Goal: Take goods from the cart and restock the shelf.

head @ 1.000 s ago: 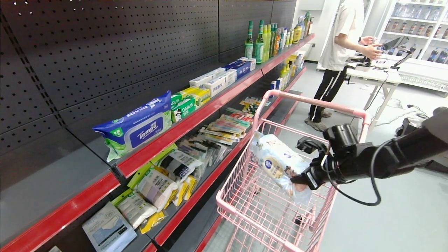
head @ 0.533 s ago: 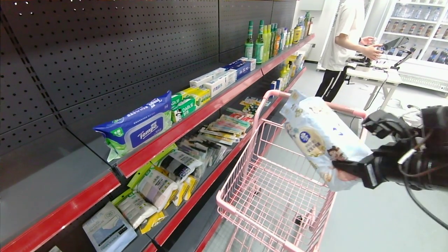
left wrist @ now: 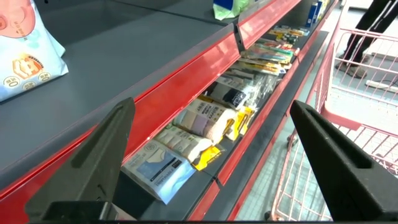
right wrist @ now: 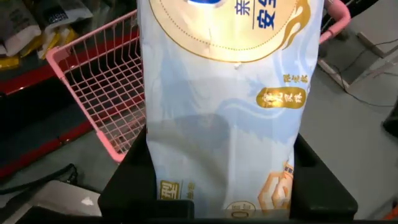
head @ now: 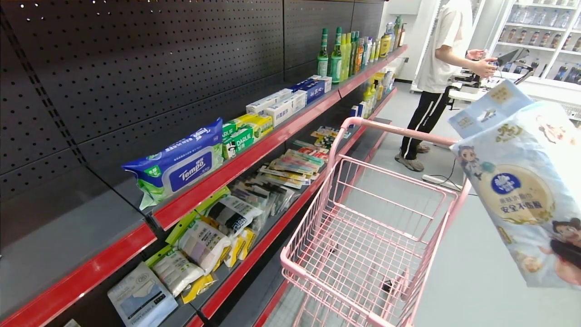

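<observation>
A pale blue soft tissue pack (head: 522,190) hangs in the air to the right of the pink wire cart (head: 290,263), above its rim. My right gripper (right wrist: 224,180) is shut on the tissue pack (right wrist: 217,93), one black finger (right wrist: 134,171) on each side of its lower end, with the cart (right wrist: 93,81) below. My left gripper (left wrist: 217,168) is open with nothing in it, over the red front edge of the grey upper shelf (left wrist: 124,56). That upper shelf (head: 59,227) runs along the left.
A blue wipes pack (head: 181,163), boxes (head: 281,104) and bottles (head: 345,50) stand along the upper shelf. Another pale pack (left wrist: 25,50) lies on it near my left gripper. Soft packs (head: 204,245) crowd the lower shelf. A person stands at a table behind the cart.
My right gripper has lifted the tissue pack out of the cart, up and to the right, close to the head camera. The cart and the shelf goods have not moved.
</observation>
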Available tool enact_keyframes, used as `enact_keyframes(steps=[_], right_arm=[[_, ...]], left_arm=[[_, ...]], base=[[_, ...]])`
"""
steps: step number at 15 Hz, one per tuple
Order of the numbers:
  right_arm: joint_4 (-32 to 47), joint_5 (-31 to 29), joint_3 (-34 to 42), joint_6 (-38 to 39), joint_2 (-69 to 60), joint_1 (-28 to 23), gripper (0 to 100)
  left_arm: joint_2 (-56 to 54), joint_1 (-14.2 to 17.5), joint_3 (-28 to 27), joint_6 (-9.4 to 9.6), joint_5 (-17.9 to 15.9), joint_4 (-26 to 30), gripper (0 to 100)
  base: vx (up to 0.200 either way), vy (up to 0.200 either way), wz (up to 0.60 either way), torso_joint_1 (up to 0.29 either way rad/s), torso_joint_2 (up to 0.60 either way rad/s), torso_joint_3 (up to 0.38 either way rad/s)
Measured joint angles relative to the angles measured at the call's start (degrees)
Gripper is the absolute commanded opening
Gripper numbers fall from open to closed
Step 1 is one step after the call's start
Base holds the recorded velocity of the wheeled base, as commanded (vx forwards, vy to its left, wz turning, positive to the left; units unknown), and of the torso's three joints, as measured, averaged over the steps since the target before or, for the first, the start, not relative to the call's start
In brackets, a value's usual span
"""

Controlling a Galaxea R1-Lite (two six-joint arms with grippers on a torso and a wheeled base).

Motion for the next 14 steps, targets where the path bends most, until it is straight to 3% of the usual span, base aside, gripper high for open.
enact_keyframes(steps=[2,8,14], right_arm=[[4.24,-0.22,1.16,0.05,-6.14,-0.46,0],[6.69,-0.30,4.92,0.22,-15.82,-0.68,0],[6.77,-0.35,5.56,0.22,-16.90,-0.71,0]], left_arm=[[0.00,0.00,0.00,0.02,0.02,0.00,100],[0.00,0.00,0.00,-0.02,0.07,-0.02,100],[0.00,0.00,0.00,-0.05,0.05,0.00,100]], base=[[0.000,0.000,0.00,0.000,0.00,0.000],[0.000,0.000,0.00,0.000,0.00,0.000],[0.000,0.000,0.00,0.173,-0.41,-0.238]])
